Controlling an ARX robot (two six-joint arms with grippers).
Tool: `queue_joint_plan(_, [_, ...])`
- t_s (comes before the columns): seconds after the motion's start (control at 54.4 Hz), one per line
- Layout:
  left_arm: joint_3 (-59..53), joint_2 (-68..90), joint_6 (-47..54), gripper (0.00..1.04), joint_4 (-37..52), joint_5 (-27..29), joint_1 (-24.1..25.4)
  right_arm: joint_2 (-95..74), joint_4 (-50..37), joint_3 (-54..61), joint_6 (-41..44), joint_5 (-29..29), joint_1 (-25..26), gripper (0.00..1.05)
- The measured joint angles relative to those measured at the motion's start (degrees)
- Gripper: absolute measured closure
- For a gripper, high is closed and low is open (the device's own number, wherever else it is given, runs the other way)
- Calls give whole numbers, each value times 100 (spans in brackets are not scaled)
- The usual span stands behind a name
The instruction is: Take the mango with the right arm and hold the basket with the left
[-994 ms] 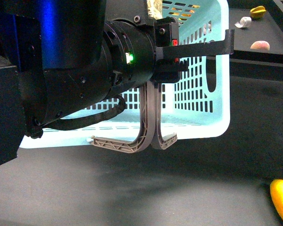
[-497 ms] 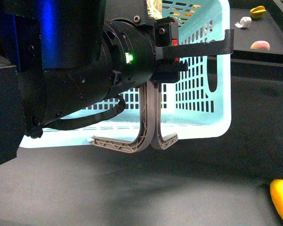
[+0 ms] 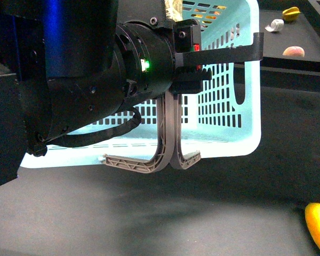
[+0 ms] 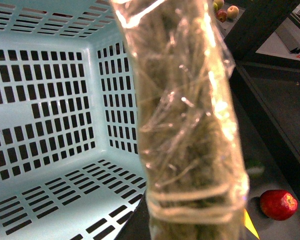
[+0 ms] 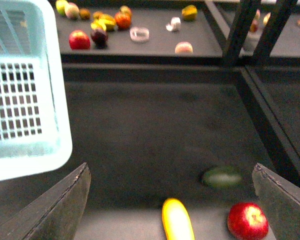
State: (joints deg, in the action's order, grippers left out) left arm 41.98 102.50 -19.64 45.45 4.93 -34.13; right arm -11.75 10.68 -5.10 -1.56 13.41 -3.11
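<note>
The light blue basket (image 3: 229, 106) stands on the dark table, my left gripper's grey-brown fingers (image 3: 168, 133) curving down in front of its near wall. My black left arm fills the left of the front view. Its gripper (image 3: 202, 61) is shut on the basket handle, which shows tape-wrapped and close up in the left wrist view (image 4: 185, 125). The yellow-orange mango (image 3: 317, 226) lies at the table's near right. In the right wrist view the mango (image 5: 176, 220) lies between the wide-open fingers of my right gripper (image 5: 172, 200), which is above it and empty.
A red apple (image 5: 247, 221) and a green fruit (image 5: 221, 176) lie just beside the mango. The basket corner (image 5: 30, 100) is off to one side. A raised back shelf (image 5: 155, 50) holds several fruits. Black posts (image 5: 240, 30) stand at its edge.
Almost nothing: my left arm and the basket hold still, and the mango stays in place in the front view.
</note>
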Motion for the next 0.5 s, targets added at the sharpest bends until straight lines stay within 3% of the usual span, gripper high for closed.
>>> queue_joint_plan(0.221, [0,0,13,100,-4,0,0,-1615,-1510,9,133,-667,750,8])
queue_joint_plan(0.497, [0,-2,20,100,-7,0,0,-5021,-4592,33,509,-1165,1515,8])
